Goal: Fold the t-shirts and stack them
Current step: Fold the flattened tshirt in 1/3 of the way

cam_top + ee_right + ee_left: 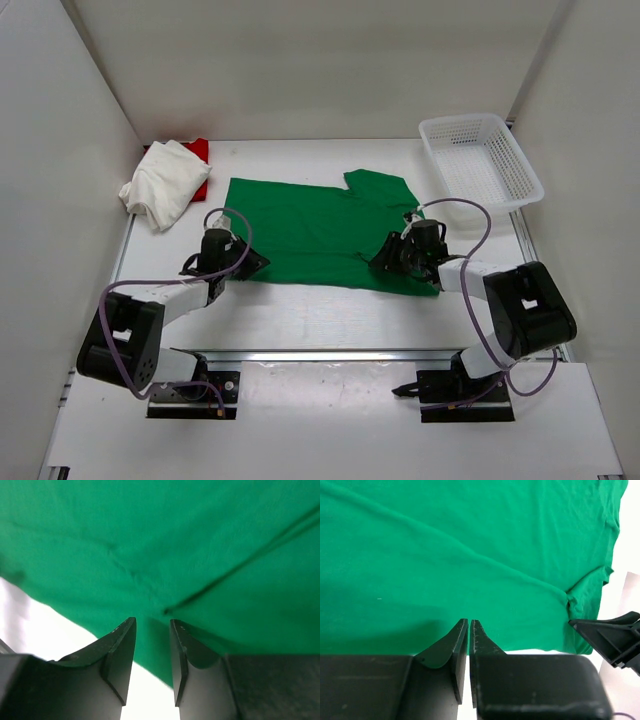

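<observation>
- Upper left of the top view: the white t-shirt point(165, 185) lies in a lumpy bundle on the red t-shirt point(201, 151), of which only a corner shows behind it; I judge these two done, a pile of two, though the white one looks loosely folded rather than neat
- Lower left of centre: the left pincer point(469, 624) sits low at the lower left corner of the green t-shirt point(300, 225); its jaws are drawn narrow, with only a thin slit between them; no cloth shows in the slit, and whether the tips nip the hem I cannot tell
- Centre: the green t-shirt is spread flat on the tabletop point(300, 315), broad and smooth, one sleeve jutting at its upper right; at most a first fold is in it, so most of its folding is left, by my reckoning
- Right of centre: the right pincer point(152, 622) hovers over the shirt's lower right edge, jaws parted with a clear gap, holding nothing; green cloth with a seam shows through the gap
- Upper right: a white mesh basket point(462, 119) stands apart from the shirts
- Left to do, as I judge: fold the green one down to the pile's size and set it on the white one
</observation>
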